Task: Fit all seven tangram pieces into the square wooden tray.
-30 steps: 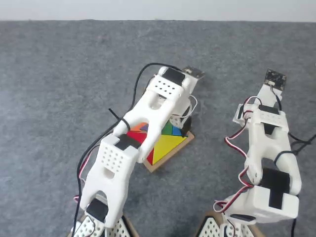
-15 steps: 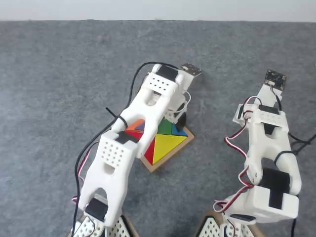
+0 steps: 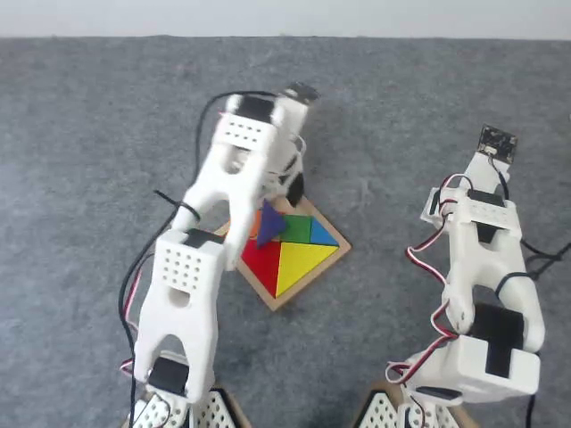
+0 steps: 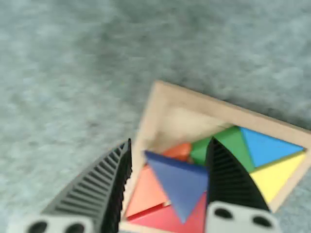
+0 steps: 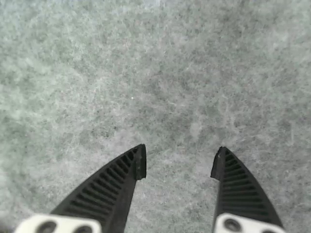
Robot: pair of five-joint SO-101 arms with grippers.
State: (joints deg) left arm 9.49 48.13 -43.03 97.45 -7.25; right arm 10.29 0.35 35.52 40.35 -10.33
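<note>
Grey carpet (image 3: 98,134) is the work surface. The dark-blue triangle (image 4: 182,180) sits btwn the left gripper's (image 4: 170,142) jaws, propped on other pieces and not seated. The jaws are spread and don't look clamped on it. Beneath them the tray (image 4: 214,106) holds red (image 3: 257,259), yellow (image 3: 303,260), green (image 3: 299,230), light-blue (image 3: 323,238) & orange (image 4: 175,151) pieces, w/ bare wood past the jaw tips. Judged: nearly done, triangle left to seat. The right gripper (image 5: 181,147) is spread, w/ carpet only btwn its jaws.
</note>
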